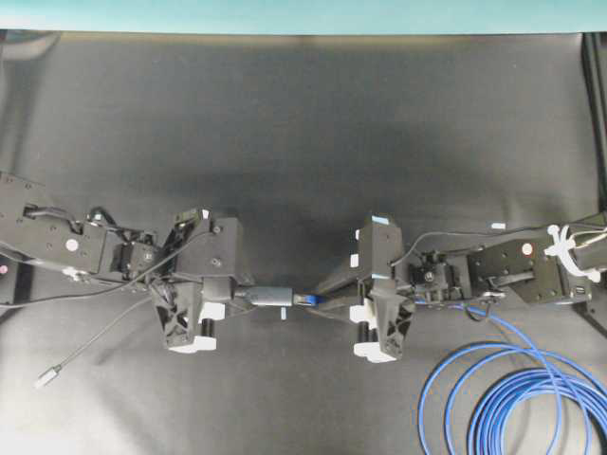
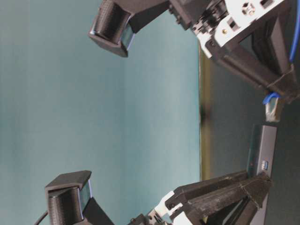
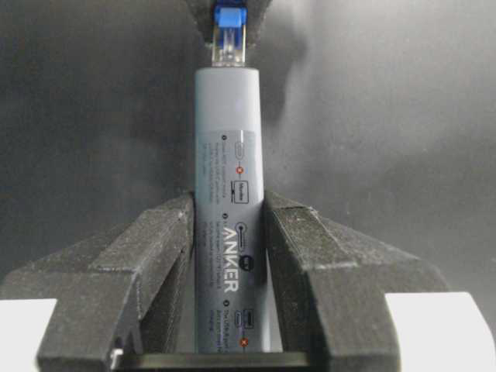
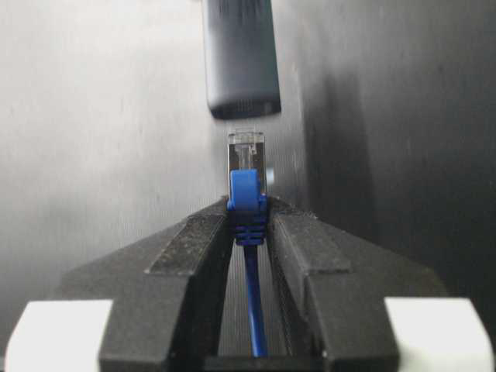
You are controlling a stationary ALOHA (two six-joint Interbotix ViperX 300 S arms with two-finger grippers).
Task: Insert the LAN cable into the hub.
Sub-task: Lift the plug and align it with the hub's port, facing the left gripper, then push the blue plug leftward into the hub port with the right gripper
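Observation:
My left gripper (image 3: 229, 205) is shut on the hub (image 3: 229, 194), a slim dark grey bar held off the table and pointing right toward the other arm (image 1: 270, 297). My right gripper (image 4: 248, 213) is shut on the blue boot of the LAN cable, its clear plug (image 4: 247, 159) sticking out toward the hub's end (image 4: 240, 62). In the table-level view a small gap shows between the plug (image 2: 273, 110) and the hub (image 2: 261, 150), the plug slightly offset from it. The blue cable trails back through the right jaws to a coil (image 1: 512, 398).
The hub's thin grey cord runs left under the left arm to a small silver plug (image 1: 45, 379) lying on the black table mat (image 1: 303, 142). The blue coil fills the front right corner. A teal wall stands behind the table.

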